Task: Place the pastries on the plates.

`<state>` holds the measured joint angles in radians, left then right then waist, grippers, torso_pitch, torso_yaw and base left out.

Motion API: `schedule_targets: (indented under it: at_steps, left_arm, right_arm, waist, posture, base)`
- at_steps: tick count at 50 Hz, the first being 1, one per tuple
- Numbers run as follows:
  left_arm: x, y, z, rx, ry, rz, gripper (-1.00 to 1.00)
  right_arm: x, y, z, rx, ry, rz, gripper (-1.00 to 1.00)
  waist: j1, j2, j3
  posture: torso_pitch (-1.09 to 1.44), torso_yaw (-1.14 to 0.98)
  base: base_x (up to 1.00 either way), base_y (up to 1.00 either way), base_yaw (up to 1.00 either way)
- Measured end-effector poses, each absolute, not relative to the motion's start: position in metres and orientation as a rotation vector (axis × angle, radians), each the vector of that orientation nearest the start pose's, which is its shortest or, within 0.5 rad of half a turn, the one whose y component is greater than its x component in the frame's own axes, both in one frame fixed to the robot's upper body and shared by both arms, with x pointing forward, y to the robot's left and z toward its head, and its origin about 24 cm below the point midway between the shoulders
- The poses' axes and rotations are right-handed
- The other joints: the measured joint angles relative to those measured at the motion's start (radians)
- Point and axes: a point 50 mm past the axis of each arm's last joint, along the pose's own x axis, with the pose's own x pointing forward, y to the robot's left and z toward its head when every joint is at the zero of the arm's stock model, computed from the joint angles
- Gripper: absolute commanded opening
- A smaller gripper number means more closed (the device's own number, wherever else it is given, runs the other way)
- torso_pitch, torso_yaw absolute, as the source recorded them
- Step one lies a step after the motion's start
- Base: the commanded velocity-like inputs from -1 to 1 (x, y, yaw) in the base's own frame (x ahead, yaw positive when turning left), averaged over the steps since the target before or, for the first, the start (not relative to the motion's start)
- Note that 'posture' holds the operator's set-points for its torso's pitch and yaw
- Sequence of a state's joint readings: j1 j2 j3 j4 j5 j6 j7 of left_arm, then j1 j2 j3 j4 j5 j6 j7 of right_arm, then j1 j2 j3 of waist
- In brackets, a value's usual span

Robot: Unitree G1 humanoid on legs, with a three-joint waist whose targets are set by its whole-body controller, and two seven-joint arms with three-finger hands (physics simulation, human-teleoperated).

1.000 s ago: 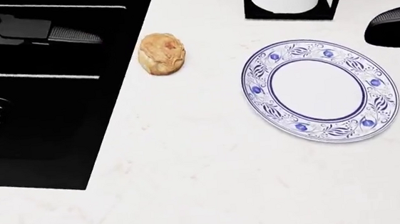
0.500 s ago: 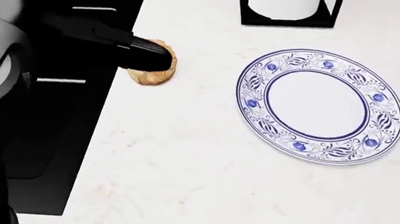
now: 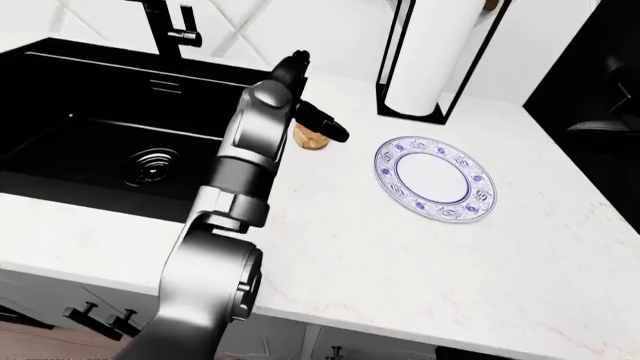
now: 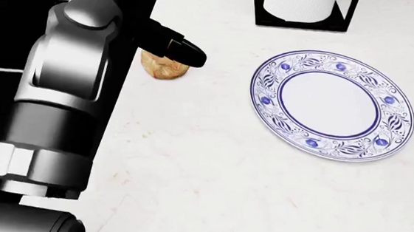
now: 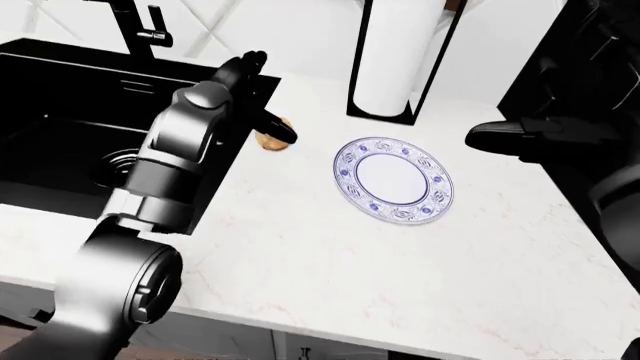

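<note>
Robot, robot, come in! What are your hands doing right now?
Left hand over the pastry, grip not clear. Right hand idle right of the plate. Plate bare. Path between looks open.

Kitchen; black sink (image 3: 90, 142) with faucet (image 3: 165, 26) in white counter (image 3: 400, 255); paper-towel holder (image 3: 425, 56)

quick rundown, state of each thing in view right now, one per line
pastry: on the counter beside the sink, not on the plate, partly hidden by the left hand
plate: flat on the counter, empty
left hand: over the pastry, grip not discernible
right hand: hovering right of the plate, holding nothing visible
paper towel roll: upright in its black holder
sink: empty basin, no water running
</note>
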<state>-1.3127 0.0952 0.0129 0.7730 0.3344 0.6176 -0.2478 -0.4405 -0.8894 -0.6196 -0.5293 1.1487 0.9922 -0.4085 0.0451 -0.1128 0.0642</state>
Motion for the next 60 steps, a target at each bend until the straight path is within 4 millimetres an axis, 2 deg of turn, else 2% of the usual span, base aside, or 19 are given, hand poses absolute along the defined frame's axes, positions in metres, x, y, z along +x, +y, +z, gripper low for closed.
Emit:
schedule_targets:
  at_steps: [6,11,16,29,40,54,56,60]
  left_arm:
    - [0.425,0.077,0.248,0.557,0.141,-0.24,1.0]
    - [0.429,0.079,0.226,0.593,0.167,-0.243,1.0]
    - [0.428,0.076,0.207,0.599,0.196,-0.256,1.0]
    - [0.428,0.082,0.192,0.663,0.219,-0.168,0.98]
    - [0.429,0.086,0.197,0.702,0.204,-0.132,0.18]
    - [0.429,0.083,0.195,0.813,0.124,-0.095,-0.26]
    - [0.428,0.082,0.195,0.836,0.112,-0.094,-0.38]
    - [0.428,0.08,0.197,0.86,0.103,-0.096,-0.44]
  right_arm:
    - [0.23,-0.271,0.29,0.022,-0.202,-0.142,1.0]
    - [0.23,-0.27,0.29,0.02,-0.2,-0.146,1.0]
    - [0.232,-0.268,0.287,0.022,-0.204,-0.142,1.0]
    - [0.235,-0.27,0.279,0.028,-0.189,-0.148,1.0]
    - [0.236,-0.268,0.276,0.027,-0.179,-0.14,1.0]
    - [0.233,-0.272,0.275,0.03,-0.181,-0.154,1.0]
    - [0.233,-0.272,0.275,0.031,-0.182,-0.154,1.0]
    - [0.233,-0.272,0.277,0.03,-0.185,-0.156,1.0]
  waist:
    - [-0.003,-0.002,-0.011]
    - [-0.004,0.002,-0.015]
    - [-0.006,-0.004,-0.015]
    - [-0.012,0.002,-0.023]
    - [-0.014,0.006,-0.026]
    - [-0.015,0.011,-0.04]
    - [-0.016,0.012,-0.041]
    - [-0.015,0.013,-0.039]
  posture:
    - [0.0,0.0]
    - [0.0,0.0]
    - [0.0,0.0]
    - [0.0,0.0]
    - [0.0,0.0]
    - [0.0,0.0]
    - [0.0,0.0]
    - [0.0,0.0]
  base:
    - [0.0,0.0,0.0]
    - [0.0,0.0,0.0]
    - [0.0,0.0,0.0]
    - [0.0,0.0,0.0]
    - [0.0,0.0,0.0]
    - [0.0,0.0,0.0]
    - [0.0,0.0,0.0]
    - [0.0,0.0,0.0]
